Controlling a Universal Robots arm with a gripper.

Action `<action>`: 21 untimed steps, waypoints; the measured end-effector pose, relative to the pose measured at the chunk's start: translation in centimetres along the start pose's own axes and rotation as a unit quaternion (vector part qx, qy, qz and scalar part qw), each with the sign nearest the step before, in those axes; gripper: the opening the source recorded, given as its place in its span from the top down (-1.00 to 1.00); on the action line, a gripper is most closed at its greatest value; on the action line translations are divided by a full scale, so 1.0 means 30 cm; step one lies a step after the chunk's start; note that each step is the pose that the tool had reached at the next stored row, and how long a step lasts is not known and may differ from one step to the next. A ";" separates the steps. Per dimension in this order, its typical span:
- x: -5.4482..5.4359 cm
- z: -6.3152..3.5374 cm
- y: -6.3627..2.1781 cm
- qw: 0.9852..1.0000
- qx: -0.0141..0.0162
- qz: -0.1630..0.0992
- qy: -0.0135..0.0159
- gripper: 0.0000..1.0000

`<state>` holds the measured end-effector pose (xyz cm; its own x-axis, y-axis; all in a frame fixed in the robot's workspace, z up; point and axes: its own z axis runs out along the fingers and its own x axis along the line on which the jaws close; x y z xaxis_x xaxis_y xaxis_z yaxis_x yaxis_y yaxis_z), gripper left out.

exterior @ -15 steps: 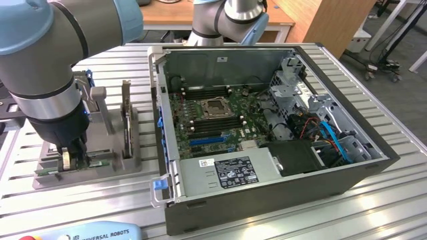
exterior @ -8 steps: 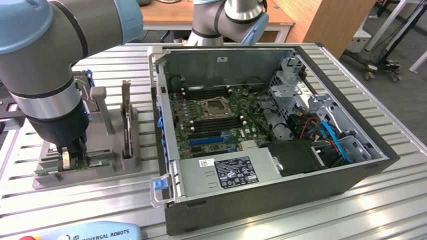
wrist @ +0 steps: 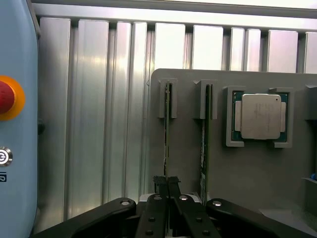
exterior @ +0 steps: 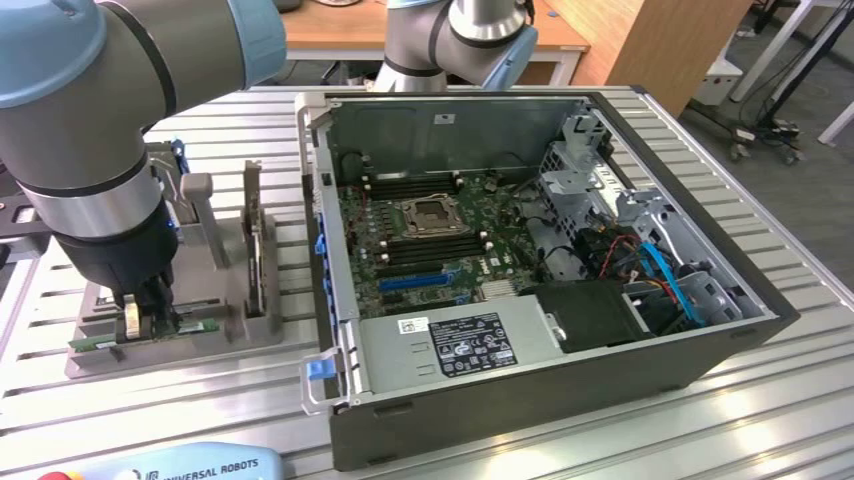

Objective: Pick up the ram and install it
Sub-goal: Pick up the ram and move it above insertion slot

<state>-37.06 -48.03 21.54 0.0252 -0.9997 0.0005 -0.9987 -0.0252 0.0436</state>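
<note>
Nearest my wrist camera, the gripper [wrist: 166,183] has its fingers [wrist: 159,186] clenched on the ram [wrist: 166,130]. The ram is a thin green stick seen edge-on, standing in a slot of the grey holder [wrist: 184,148]. A second stick [wrist: 203,144] stands in the neighbouring slot, apart from the fingers. Farther along the same holder, the processor chip [wrist: 257,116] sits flat in a square recess. Past the holder lies the slatted metal desk [wrist: 94,99], and beside it is the pale blue teach pendant [wrist: 17,148] with its red button [wrist: 4,96].

The exterior view gives me the wider layout. The teach pendant [exterior: 174,465] lies closest to that camera. Behind it the arm [exterior: 94,150] reaches straight down, with the gripper [exterior: 140,310] set on the ram [exterior: 194,328] in the holder [exterior: 240,338]. The ram sits low in the holder, not lifted clear.

On the exterior view's right of the holder, near but not touching, the computer case [exterior: 534,400] lies open. I note the labelled power supply [exterior: 454,345] nearest, then the motherboard [exterior: 441,240] with its processor socket [exterior: 430,215]. Wooden furniture [exterior: 641,40] stands beyond the desk [exterior: 747,200].
</note>
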 end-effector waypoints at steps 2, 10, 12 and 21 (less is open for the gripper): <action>0.000 0.000 0.000 1.000 0.000 0.000 0.000 0.76; 0.000 -0.021 0.001 1.000 0.000 0.000 0.000 0.76; 0.000 -0.031 0.001 1.000 0.000 0.000 0.000 0.76; 0.000 -0.089 0.004 1.000 0.000 0.000 0.000 0.76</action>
<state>-37.05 -48.03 24.23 0.0252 -0.9997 0.0005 -0.9987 -0.0252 0.0436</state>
